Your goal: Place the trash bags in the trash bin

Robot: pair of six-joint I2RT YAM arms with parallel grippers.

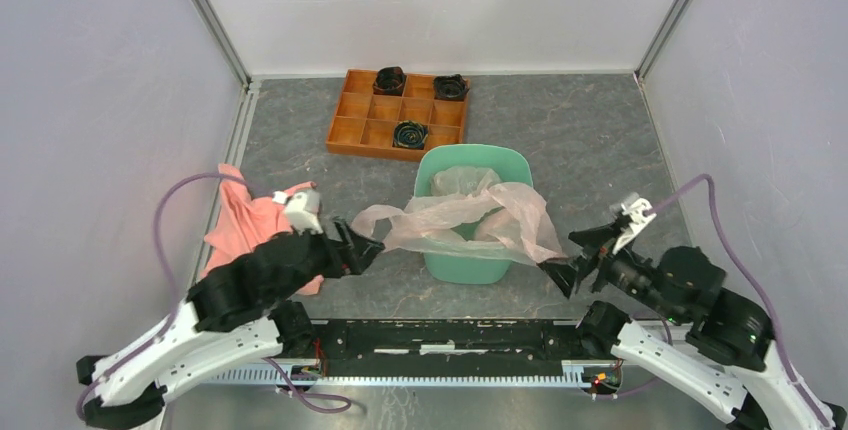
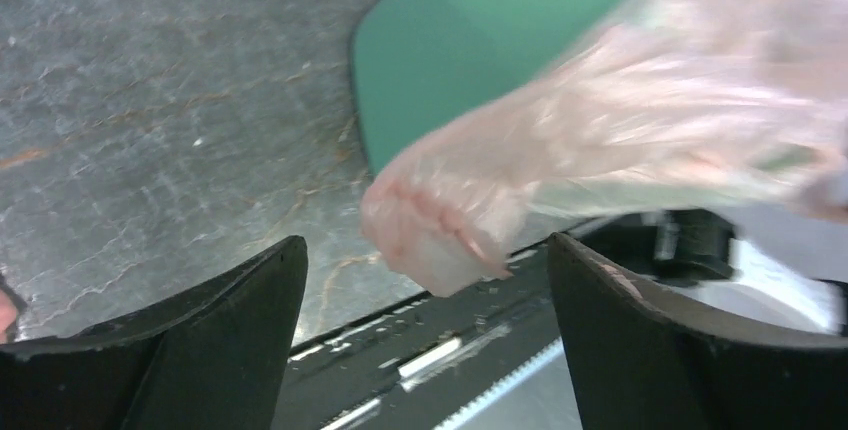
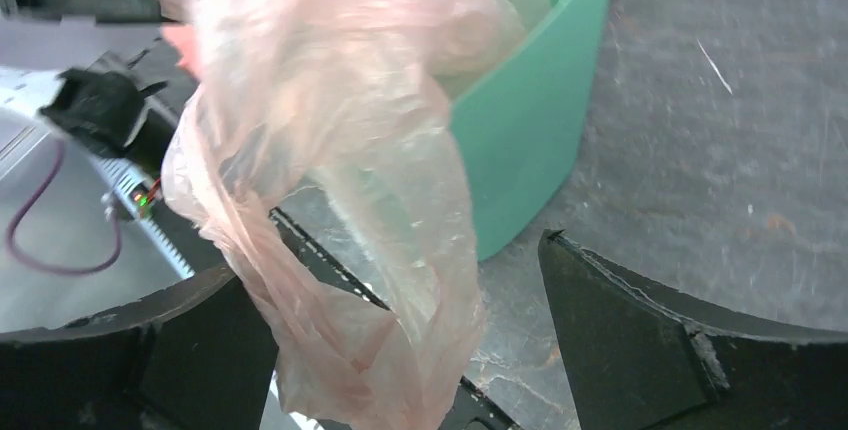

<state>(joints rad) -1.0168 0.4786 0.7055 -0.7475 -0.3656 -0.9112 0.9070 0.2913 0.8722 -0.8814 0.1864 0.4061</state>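
Blurred trash bag (image 1: pixel 470 215) apparently drapes over the trash bin (image 1: pixel 465 268) rim.

The bin (image 1: pixel 470 268) stands in the middle of the table (image 1: pixel 600 130). The bag (image 1: pixel 520 225) lies partly in the bin and hangs out over its rim on the left and on the right. Behind the bin, a bit to the left, sits the tray (image 1: pixel 350 110), with three rolls (image 1: pixel 410 134) in it. The cloth (image 1: pixel 245 225) lies at the left, partly under the left arm. The left gripper (image 1: pixel 372 248) is just left of the bin and the right gripper (image 1: pixel 565 258) just right of it, each at one end of the bag.
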